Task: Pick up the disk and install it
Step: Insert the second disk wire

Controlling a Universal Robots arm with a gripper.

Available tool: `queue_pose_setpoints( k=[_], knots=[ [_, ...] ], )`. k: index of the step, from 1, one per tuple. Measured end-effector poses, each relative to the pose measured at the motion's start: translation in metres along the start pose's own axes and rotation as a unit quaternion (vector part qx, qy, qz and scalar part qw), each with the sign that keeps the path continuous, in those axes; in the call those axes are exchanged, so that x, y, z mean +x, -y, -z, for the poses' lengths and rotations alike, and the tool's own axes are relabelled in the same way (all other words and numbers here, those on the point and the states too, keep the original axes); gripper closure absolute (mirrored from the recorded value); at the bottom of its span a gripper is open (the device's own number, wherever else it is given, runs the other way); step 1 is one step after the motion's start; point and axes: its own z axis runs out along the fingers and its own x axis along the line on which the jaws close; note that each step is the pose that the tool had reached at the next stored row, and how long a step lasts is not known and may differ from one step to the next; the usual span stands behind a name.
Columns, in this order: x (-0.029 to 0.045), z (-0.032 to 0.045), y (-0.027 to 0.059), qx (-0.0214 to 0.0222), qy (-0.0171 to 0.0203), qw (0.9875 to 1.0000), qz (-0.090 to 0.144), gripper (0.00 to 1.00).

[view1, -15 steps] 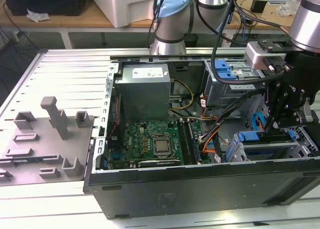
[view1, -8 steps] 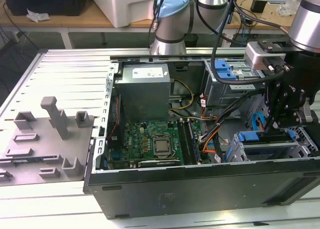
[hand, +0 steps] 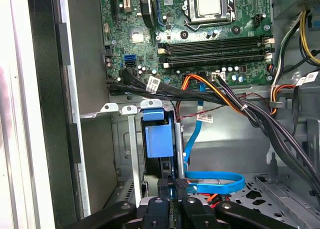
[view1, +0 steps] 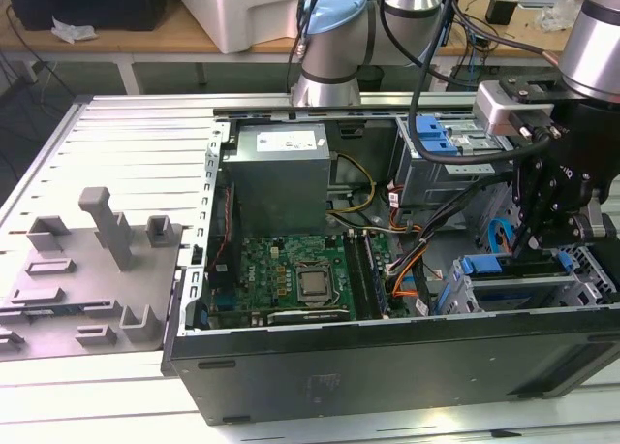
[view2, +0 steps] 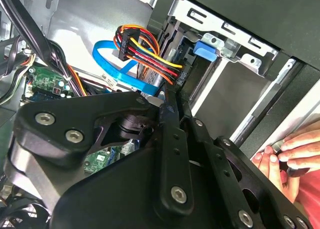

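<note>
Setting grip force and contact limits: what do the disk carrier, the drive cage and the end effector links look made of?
Disk carrier: blue plastic by the look, smooth, slight sheen, moulded tab at its end.
Drive cage: bare sheet metal, dull grey, with folded tabs and punched holes; probably steel.
End effector links: matte black with silver bolts showing in the second wrist view; painted metal or hard plastic, I can't tell which.

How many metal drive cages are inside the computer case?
2. One drive cage sits farther off on the exterior view's right; the second cage is nearer, below the gripper. The arm may hide more.
</note>
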Motion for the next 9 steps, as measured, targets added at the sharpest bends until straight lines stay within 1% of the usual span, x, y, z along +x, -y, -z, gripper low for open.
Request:
queue_pose_setpoints(
  k=[9],
  knots=[
    [0.0,-0.0003,0.0,0.0,0.0,1.0,0.0,0.84]
  ],
)
